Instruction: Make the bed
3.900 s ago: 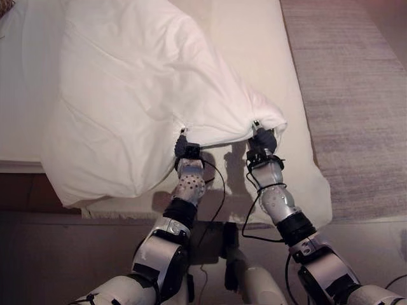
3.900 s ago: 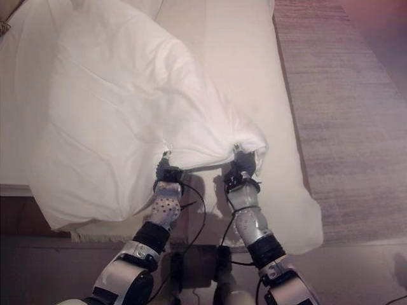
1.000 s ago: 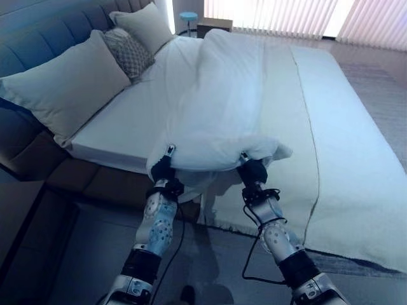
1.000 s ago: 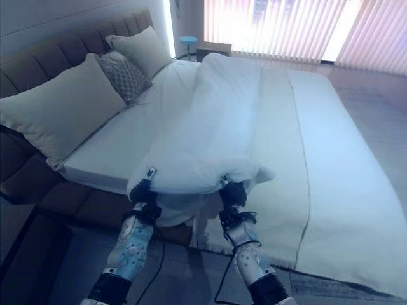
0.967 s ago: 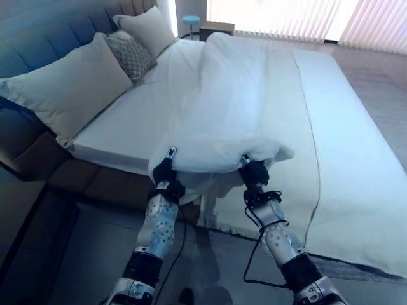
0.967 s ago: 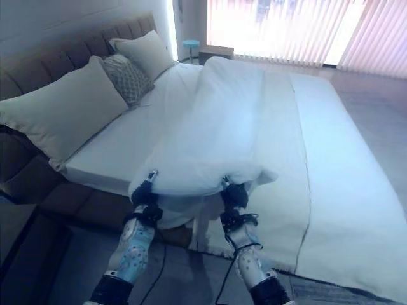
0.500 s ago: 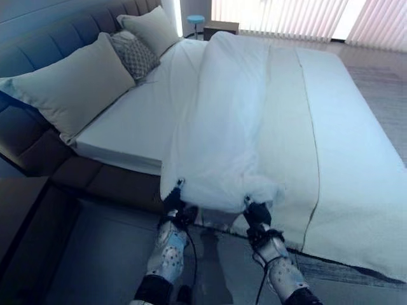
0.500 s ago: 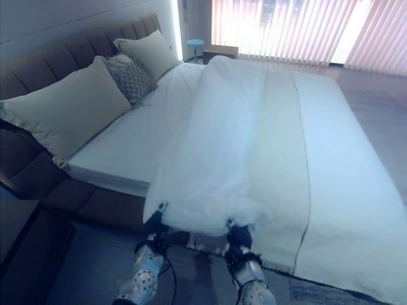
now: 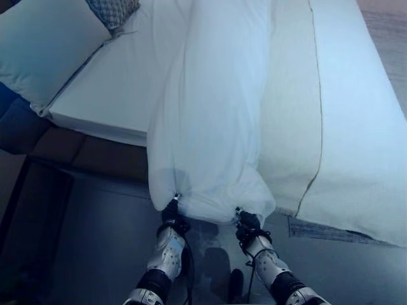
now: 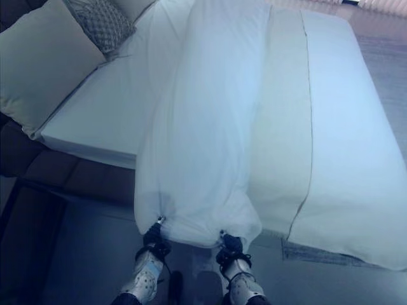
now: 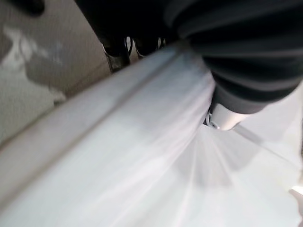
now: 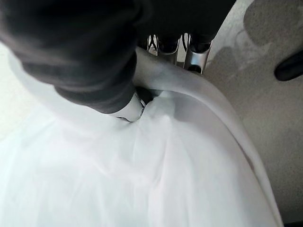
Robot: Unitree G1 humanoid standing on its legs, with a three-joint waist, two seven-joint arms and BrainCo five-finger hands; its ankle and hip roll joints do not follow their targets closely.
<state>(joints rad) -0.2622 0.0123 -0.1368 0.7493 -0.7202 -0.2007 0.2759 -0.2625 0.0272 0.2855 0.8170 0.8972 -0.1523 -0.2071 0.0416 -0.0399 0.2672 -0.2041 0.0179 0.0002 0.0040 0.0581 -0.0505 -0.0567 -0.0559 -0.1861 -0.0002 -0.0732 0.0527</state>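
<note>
I hold both arms low at the bed's [image 9: 95, 121] near edge, left robot hand [image 9: 170, 211] and right robot hand [image 9: 247, 222] each clenched on the white duvet's [image 9: 216, 127] hem, which overhangs that edge.

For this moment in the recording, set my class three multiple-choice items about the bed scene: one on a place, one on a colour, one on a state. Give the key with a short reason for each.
1. Where does the patterned cushion lie?
A. Beside the large plain pillow, near the bed's head
B. On the floor
C. On top of the duvet

2. What colour is the duvet?
A. Dark grey
B. White
C. Red

3. How are the two hands?
A. Both open, off the cloth
B. One open, one shut
C. Both shut on the duvet's near edge

Key:
1 A, it sits by the pillow.
2 B, the cloth is white throughout.
3 C, the left hand and right hand each pinch the edge, as both wrist views confirm.
</note>
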